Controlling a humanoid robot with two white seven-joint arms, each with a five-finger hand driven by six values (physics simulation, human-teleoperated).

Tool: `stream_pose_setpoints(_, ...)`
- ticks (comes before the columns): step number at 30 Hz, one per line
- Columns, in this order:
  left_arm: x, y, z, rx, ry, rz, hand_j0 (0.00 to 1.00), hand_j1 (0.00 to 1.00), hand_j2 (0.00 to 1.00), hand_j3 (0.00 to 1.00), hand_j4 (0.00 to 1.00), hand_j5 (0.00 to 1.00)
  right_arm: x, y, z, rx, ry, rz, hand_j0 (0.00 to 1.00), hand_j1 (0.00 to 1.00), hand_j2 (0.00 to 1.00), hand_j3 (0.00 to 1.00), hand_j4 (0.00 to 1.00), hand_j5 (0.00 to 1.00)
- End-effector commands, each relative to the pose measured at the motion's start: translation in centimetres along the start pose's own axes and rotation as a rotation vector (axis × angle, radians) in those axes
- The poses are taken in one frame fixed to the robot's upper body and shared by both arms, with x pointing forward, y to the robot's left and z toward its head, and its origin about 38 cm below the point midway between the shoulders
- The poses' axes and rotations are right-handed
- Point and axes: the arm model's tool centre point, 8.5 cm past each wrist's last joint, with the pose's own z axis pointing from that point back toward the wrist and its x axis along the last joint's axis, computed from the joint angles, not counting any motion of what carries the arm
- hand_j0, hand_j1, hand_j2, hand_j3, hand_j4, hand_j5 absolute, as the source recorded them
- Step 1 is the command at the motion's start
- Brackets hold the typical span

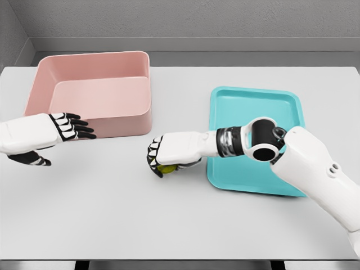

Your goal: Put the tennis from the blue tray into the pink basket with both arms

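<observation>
Right hand [162,156] curled around tennis ball [167,167] above desk [169,214], between blue tray [256,95] and pink basket [90,62]; left hand [72,126] spread.

basket [93,90] left, tray [256,101] right, on table [169,225]

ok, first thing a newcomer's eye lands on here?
The right hand, reaching across the table's middle, curled over a yellow-green tennis ball between the blue tray and the pink basket. Next, the left hand, fingers extended, empty, in front of the basket at the left.
</observation>
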Motion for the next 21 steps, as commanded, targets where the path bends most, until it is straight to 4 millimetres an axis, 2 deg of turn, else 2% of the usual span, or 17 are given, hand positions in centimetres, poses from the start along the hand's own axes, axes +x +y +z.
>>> stream_pose_setpoints(1, 0.0, 0.2, 0.1, 0.016, 0.0, 0.022, 1.0, 1.0, 1.0, 1.0, 1.0, 1.0, -0.1, 0.0, -0.1, -0.003, 0.001, -0.01, 0.39, 0.39, 0.39, 0.39, 0.39, 0.39)
stream_pose_setpoints(5, 0.0, 0.0, 0.1, 0.012, -0.001, 0.027, 1.0, 1.0, 1.0, 1.0, 1.0, 1.0, 0.1, 0.5, -0.4, 0.009, -0.003, -0.011, 0.41, 0.41, 0.41, 0.41, 0.41, 0.41)
stream_pose_setpoints(7, 0.0, -0.1, 0.1, 0.009, -0.002, 0.027, 1.0, 1.0, 1.0, 1.0, 1.0, 1.0, 0.1, 0.6, -0.4, 0.012, -0.004, -0.011, 0.58, 0.58, 0.58, 0.58, 0.58, 0.58)
stream_pose_setpoints(8, 0.0, 0.0, 0.1, 0.011, -0.001, 0.026, 1.0, 1.0, 1.0, 1.0, 1.0, 1.0, 0.1, 0.6, -0.5, 0.014, -0.005, -0.012, 0.81, 0.81, 0.81, 0.81, 0.81, 0.81)
stream_pose_setpoints(10, 0.0, -0.1, 0.1, 0.008, -0.002, 0.027, 1.0, 1.0, 1.0, 1.0, 1.0, 1.0, 0.2, 0.7, -0.5, 0.014, -0.005, -0.013, 0.96, 0.96, 0.96, 0.96, 0.96, 0.96)
stream_pose_setpoints(18, 0.0, -0.2, 0.3, 0.002, 0.002, 0.026, 1.0, 1.0, 1.0, 1.0, 1.0, 1.0, 0.0, 0.7, -0.3, 0.012, 0.001, -0.013, 0.99, 0.99, 0.99, 0.99, 0.99, 0.99)
stream_pose_setpoints(20, 0.0, -0.2, 0.3, 0.002, 0.002, 0.026, 1.0, 1.0, 1.0, 1.0, 1.0, 1.0, -0.2, 0.7, 0.3, 0.011, 0.012, -0.013, 0.99, 0.99, 0.99, 0.99, 0.99, 0.99)
stream_pose_setpoints(21, 0.0, -0.2, 0.3, 0.002, 0.002, 0.026, 1.0, 1.0, 1.0, 1.0, 1.0, 1.0, -0.6, 0.3, 1.1, 0.001, 0.029, -0.006, 0.99, 0.99, 0.99, 0.99, 0.99, 0.99)
